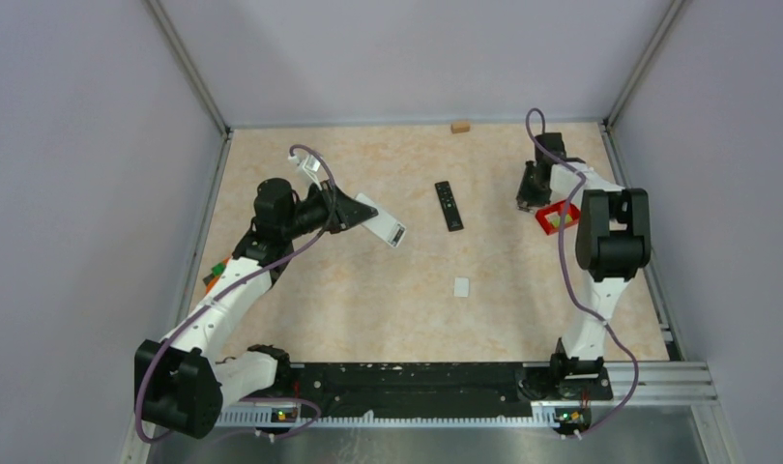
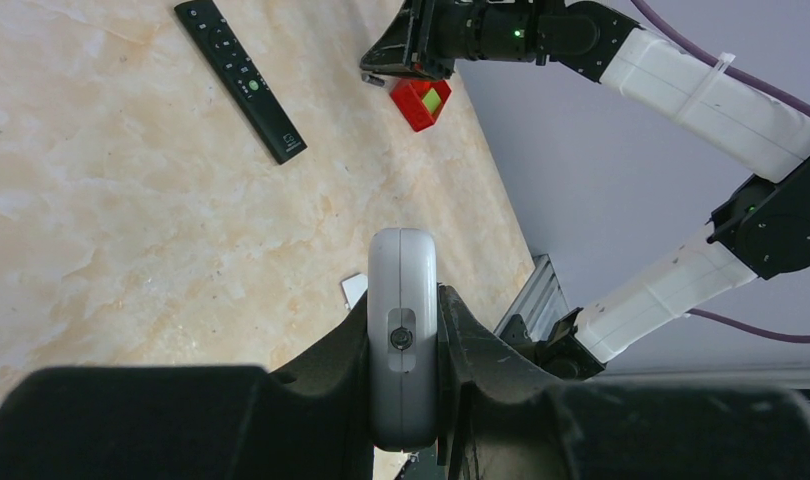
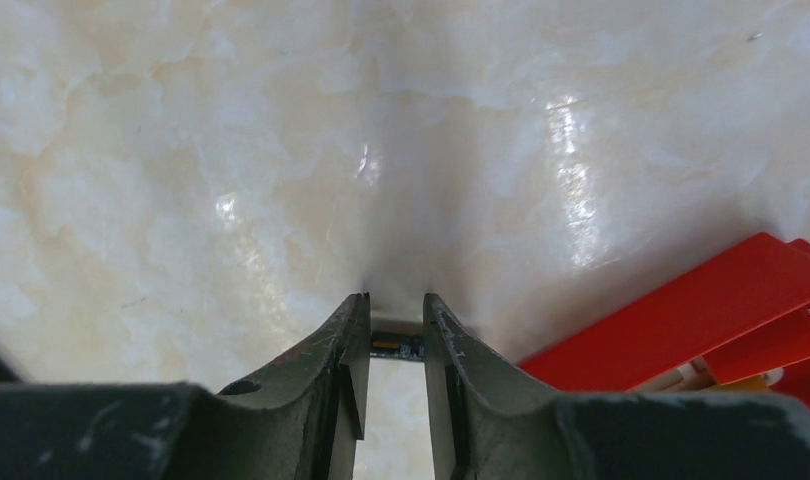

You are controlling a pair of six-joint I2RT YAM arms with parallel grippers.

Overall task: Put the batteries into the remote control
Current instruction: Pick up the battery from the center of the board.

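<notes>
My left gripper (image 1: pixel 357 211) is shut on a white-grey remote (image 1: pixel 384 223) and holds it above the table at the left centre. In the left wrist view the remote (image 2: pixel 402 320) stands edge-on between the fingers. My right gripper (image 1: pixel 529 196) is down at the table beside the red tray (image 1: pixel 558 217). In the right wrist view its gripper (image 3: pixel 396 322) has a small dark-blue battery (image 3: pixel 397 347) with a yellow band between the open tips, not yet pinched. Other batteries are not clearly visible.
A black remote (image 1: pixel 449 205) lies at the table's centre; it also shows in the left wrist view (image 2: pixel 241 78). A small white cover piece (image 1: pixel 462 286) lies nearer me. A wooden block (image 1: pixel 459 126) sits at the far edge. Orange and green items (image 1: pixel 214 275) lie at the left edge.
</notes>
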